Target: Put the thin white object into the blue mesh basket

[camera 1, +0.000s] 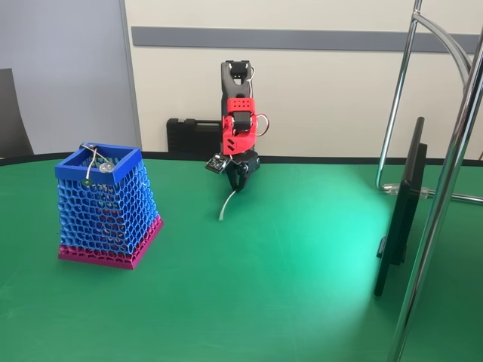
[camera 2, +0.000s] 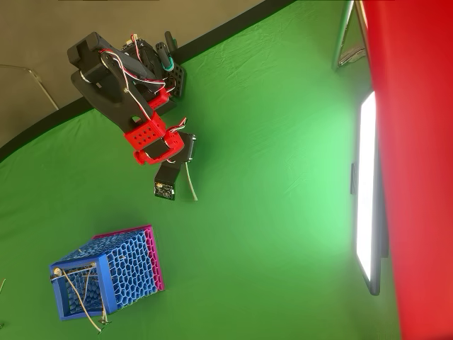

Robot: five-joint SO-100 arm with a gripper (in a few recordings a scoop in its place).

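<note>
- Green cloth surface (camera 1: 287, 302) is spreading across the whole foreground, with a bright light patch glowing at the right in the fixed view.
- Cream wall (camera 1: 324, 90) is running behind it, carrying a grey horizontal band (camera 1: 302, 38).
- Grey panel (camera 1: 60, 75) is standing at the left, a dark chair back (camera 1: 11, 113) showing at the edge.
- Black case (camera 1: 194, 136) is sitting against the wall base.
- Chrome tube stand (camera 1: 445, 181) is rising at the right.
- Thin dark monitor (camera 1: 404, 204) is standing edge-on on the surface; its screen (camera 2: 367, 191) is glowing white in the overhead view.
- Dark border (camera 2: 42, 134) is edging the cloth, grey floor (camera 2: 35, 42) lying beyond it.
</note>
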